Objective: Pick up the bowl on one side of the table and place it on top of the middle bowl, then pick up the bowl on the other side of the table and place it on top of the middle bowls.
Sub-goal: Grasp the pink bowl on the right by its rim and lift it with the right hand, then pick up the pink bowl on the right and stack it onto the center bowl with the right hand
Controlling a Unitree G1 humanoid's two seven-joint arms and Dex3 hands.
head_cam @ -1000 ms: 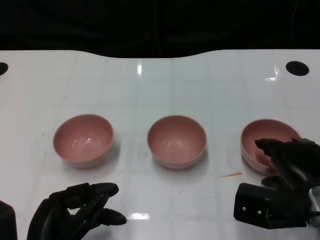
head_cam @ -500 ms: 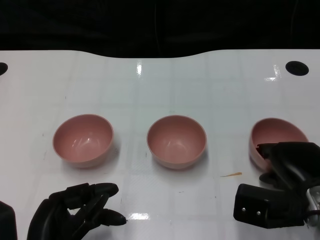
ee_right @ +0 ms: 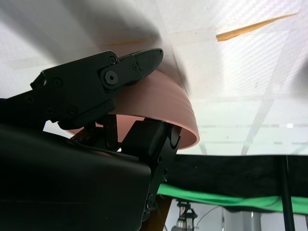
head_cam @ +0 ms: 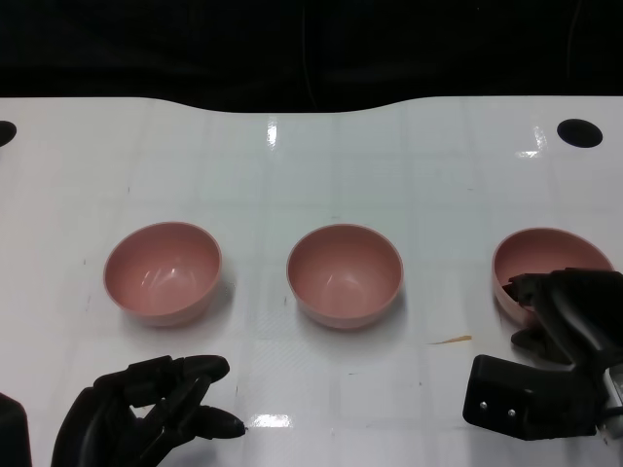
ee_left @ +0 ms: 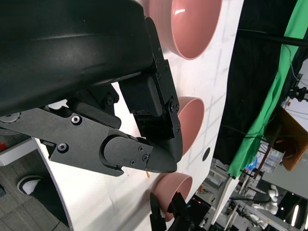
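Pink right bowl (head_cam: 545,261) sits at the table's (head_cam: 389,156) three o'clock end, pinched at its near rim by the right hand (head_cam: 565,321). Its target, the middle bowl (head_cam: 344,274), lies toward nine o'clock of that hand. Left hand (head_cam: 146,409) rests spread, empty, at seven o'clock.

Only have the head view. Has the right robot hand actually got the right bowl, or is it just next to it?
Observer: Got it. In the right wrist view the right robot hand pinches the right bowl by its rim, fingers outside the wall and inside.
Operator: Is it tilted?
Observer: No, that view shows its rim about level with the table.
Operator: Left hand holding anything?
Observer: No. The left wrist view shows the left robot hand holding nothing, short of the left bowl.
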